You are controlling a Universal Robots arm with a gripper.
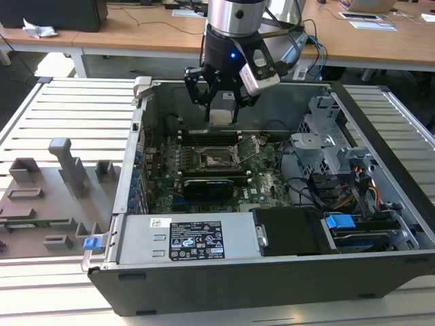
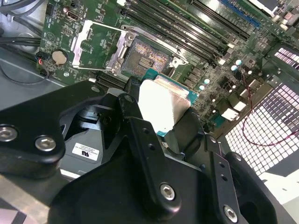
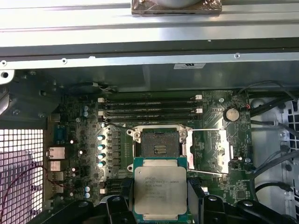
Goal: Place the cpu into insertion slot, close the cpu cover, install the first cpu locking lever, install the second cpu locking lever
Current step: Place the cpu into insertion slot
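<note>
Hanging over the dark computer case in the exterior view, the black gripper is clamped on the silver-topped square cpu, above the dark-framed square insertion slot. In the second wrist view, the thin silver cpu cover is folded open beside the slot. In the first wrist view, the slot's contact field is partly hidden by the cpu.

Gripper clamps the cpu between black fingers, silver top showing, over the green circuit board. Insertion slot is bare, contacts showing. Cpu cover is swung open beside it, with a coin battery near the cover.
</note>
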